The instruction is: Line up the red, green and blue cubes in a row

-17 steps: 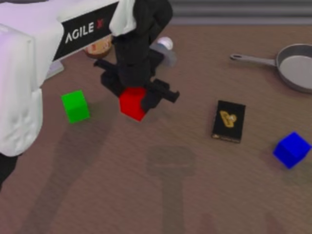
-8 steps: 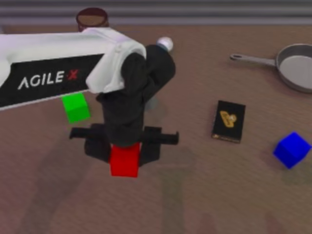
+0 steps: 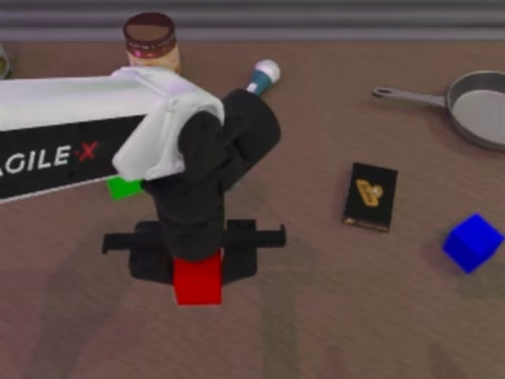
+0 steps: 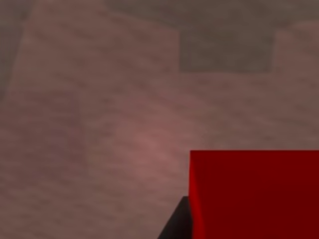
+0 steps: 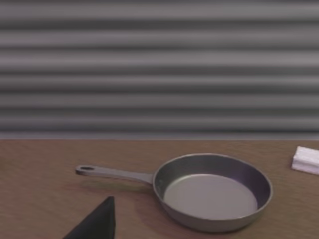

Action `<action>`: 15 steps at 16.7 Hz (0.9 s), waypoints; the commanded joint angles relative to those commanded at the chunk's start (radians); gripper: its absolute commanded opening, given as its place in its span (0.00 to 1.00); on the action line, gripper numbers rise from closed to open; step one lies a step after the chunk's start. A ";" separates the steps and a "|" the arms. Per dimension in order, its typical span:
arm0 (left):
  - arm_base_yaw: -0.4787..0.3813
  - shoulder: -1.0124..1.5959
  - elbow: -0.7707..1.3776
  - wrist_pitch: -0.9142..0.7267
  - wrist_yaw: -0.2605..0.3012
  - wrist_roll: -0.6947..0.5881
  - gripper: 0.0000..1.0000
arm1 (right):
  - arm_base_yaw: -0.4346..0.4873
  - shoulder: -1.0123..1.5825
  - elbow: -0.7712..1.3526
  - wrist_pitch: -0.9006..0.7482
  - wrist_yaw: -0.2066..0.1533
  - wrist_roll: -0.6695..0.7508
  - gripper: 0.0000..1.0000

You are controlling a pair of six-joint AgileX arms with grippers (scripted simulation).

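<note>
Above the brown table (image 3: pixel 331 316), the left claw (image 3: pixel 197 272) pinches the red cube (image 3: pixel 197 283).

Legible text, top view: white lettering "AGILE" followed by a red "X" on a black panel along the side of the left arm (image 3: pixel 71 134); the leading "A" is cut by the frame edge, so only "GILE X" shows complete.

Black box (image 3: pixel 370 197): gold emblem on its top face, a curled figure, no letters readable.

Jar (image 3: pixel 151 43): pale label band around its side, with a reddish strip, print too small to read.

Left wrist view: no text. Right wrist view: no text; the frying pan (image 5: pixel 212 189) carries no marking.
</note>
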 joint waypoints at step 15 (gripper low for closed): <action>-0.002 0.115 -0.153 0.272 0.001 0.002 0.08 | 0.000 0.000 0.000 0.000 0.000 0.000 1.00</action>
